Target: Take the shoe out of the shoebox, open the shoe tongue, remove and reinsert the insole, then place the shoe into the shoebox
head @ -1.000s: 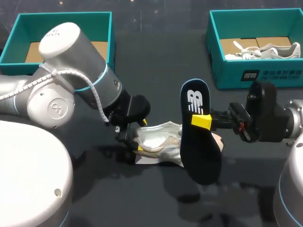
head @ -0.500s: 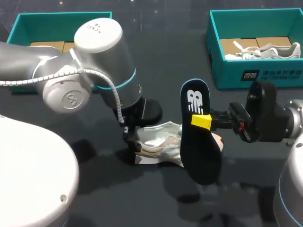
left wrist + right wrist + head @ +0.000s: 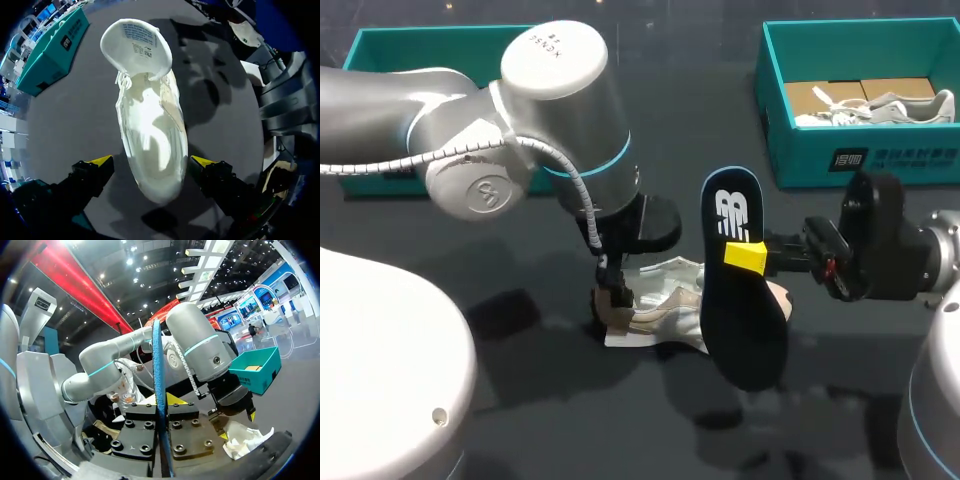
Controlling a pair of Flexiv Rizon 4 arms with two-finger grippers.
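Note:
A white shoe point(image 3: 660, 318) lies on the dark table, its tongue point(image 3: 136, 45) folded out ahead of the opening. My left gripper point(image 3: 616, 303) hangs over its heel end. In the left wrist view that gripper point(image 3: 151, 162) is open, one yellow-tipped finger point(image 3: 100, 162) on each side of the shoe point(image 3: 150, 115), apart from it. My right gripper point(image 3: 748, 256) is shut on a dark blue insole point(image 3: 744, 290) and holds it on edge above the shoe's toe. The right wrist view shows the insole point(image 3: 159, 385) edge-on, clamped between the fingers of the gripper point(image 3: 161, 402).
A teal shoebox point(image 3: 860, 160) at the back right holds another pale shoe point(image 3: 880, 105). A second teal box point(image 3: 420, 35) stands at the back left, partly behind my left arm. Bare tabletop lies in front of the shoe.
My left arm has swung to the right and turned, bringing its open gripper over the shoe's heel. The right arm and the insole have not moved.

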